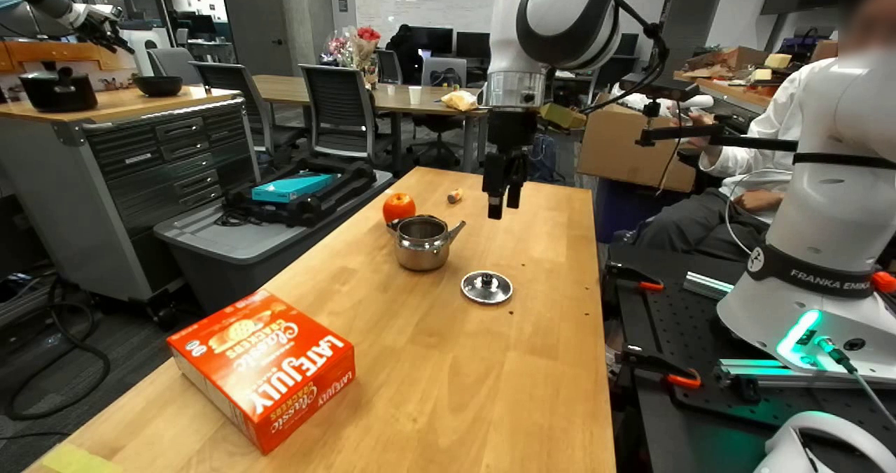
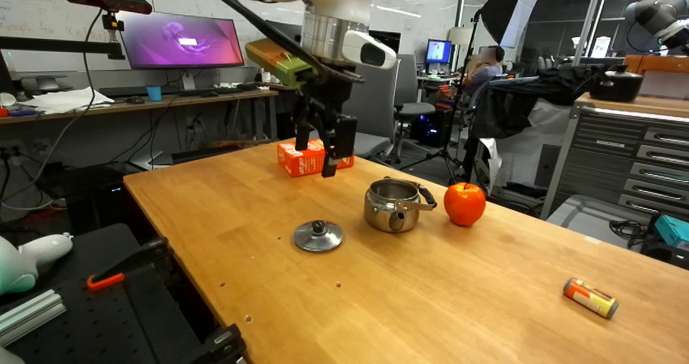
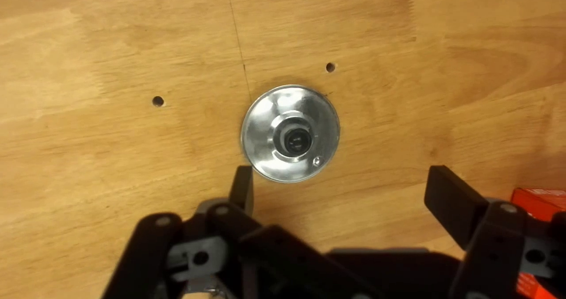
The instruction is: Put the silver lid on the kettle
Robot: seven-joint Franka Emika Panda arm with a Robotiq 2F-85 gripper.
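The silver lid [image 1: 486, 292] is a shiny disc with a dark knob, lying knob up on the wooden table; it also shows in an exterior view [image 2: 316, 241] and in the wrist view [image 3: 287, 168]. The kettle [image 1: 422, 255] stands upright and uncovered beside the lid, also in an exterior view [image 2: 383, 213], with its spout and dark handle at the side. My gripper [image 1: 505, 205] is open and empty, above the table and apart from the lid; it also shows in an exterior view [image 2: 316, 159]. In the wrist view the gripper [image 3: 340, 170] has its fingers wide apart, the lid ahead of the left fingertip.
A red apple [image 2: 464, 204] stands close to the kettle. A small red and yellow cylinder [image 2: 590, 298] lies farther along the table [image 1: 490, 382]. An orange cracker box [image 1: 266, 368] lies at the table's far end from it; its corner shows in the wrist view [image 3: 541, 201].
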